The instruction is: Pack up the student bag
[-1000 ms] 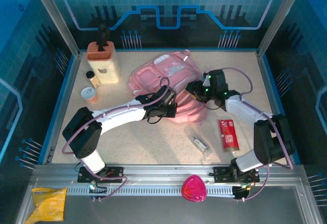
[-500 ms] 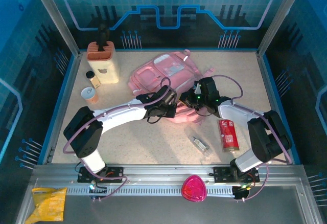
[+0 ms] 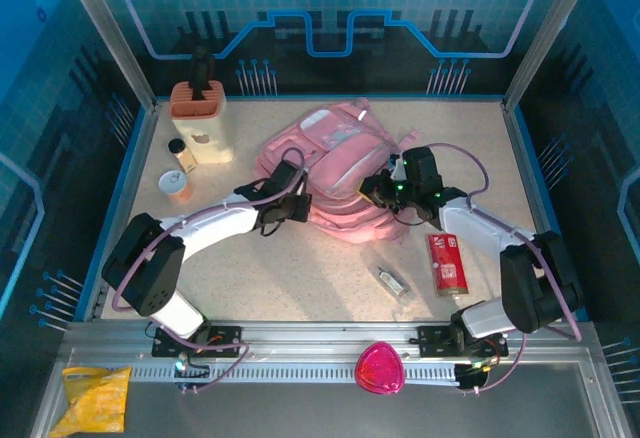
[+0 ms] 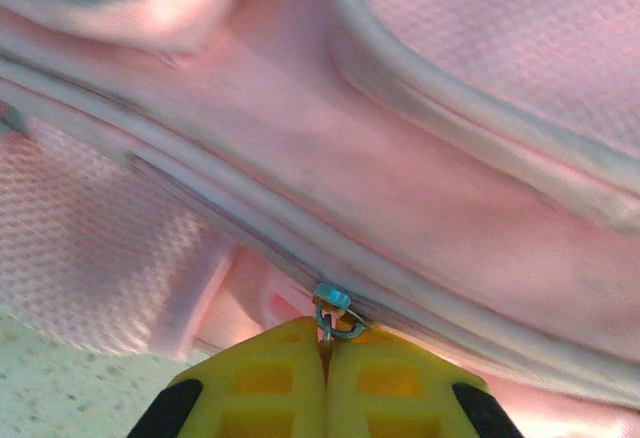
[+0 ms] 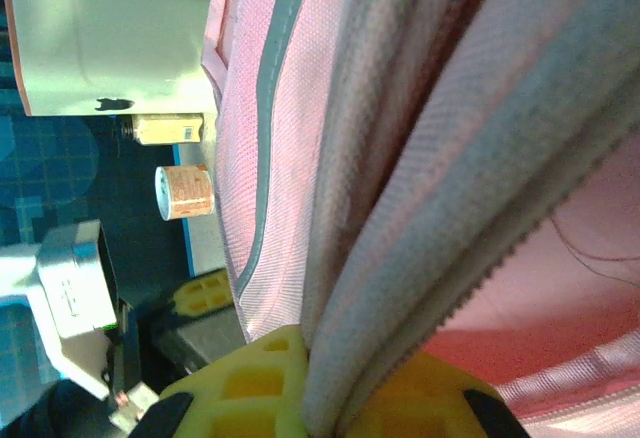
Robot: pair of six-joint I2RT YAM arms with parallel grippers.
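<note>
The student bag (image 3: 335, 146), a big soft pink backpack, lies flat in the middle of the table. My left gripper (image 3: 298, 207) is at its near left edge, and its yellow fingers (image 4: 268, 370) are shut on the metal zip pull (image 4: 333, 310) of the bag (image 4: 450, 158). My right gripper (image 3: 377, 187) is at the bag's right side. Its yellow fingers (image 5: 250, 378) are shut on a fold of the bag's grey zip-edged rim (image 5: 400, 288), which is lifted off the pink panel (image 5: 250, 108).
A red packet (image 3: 447, 263) and a small tube (image 3: 390, 280) lie near right of the bag. A cream and orange holder (image 3: 201, 120), a small bottle (image 3: 181, 155) and a round can (image 3: 175, 186) stand at the left. A magenta rounded object (image 3: 380, 368) sits on the front rail.
My left gripper has slid left along the bag's near edge with the zip pull. The right gripper moved in, shut on the bag's rim and pulled back right. The bag has shifted.
</note>
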